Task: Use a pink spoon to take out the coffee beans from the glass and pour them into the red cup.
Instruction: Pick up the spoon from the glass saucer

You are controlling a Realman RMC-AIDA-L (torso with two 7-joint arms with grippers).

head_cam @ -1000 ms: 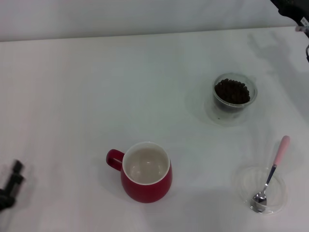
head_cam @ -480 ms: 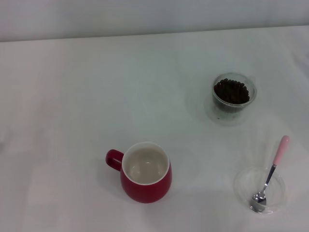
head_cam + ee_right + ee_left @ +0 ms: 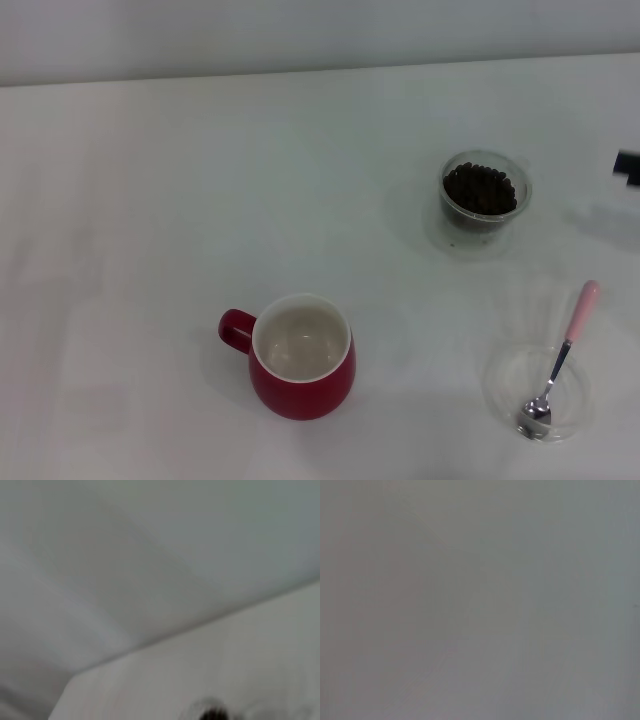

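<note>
Since half a second ago, a dark part of the right gripper has come in at the right edge of the head view, level with the glass and well to its right; too little of it shows to tell whether its fingers are released or clenched. Nothing else on the white desk has shifted. The glass stands at the far right, holding a heap of coffee beans. The red cup sits near the front at the middle, upright, its cream inside bare, its handle toward the robot's left. The pink spoon lies at the front right, its metal bowl resting in a shallow clear dish and its pink handle leaning over the far rim. The left gripper shows in no view.
</note>
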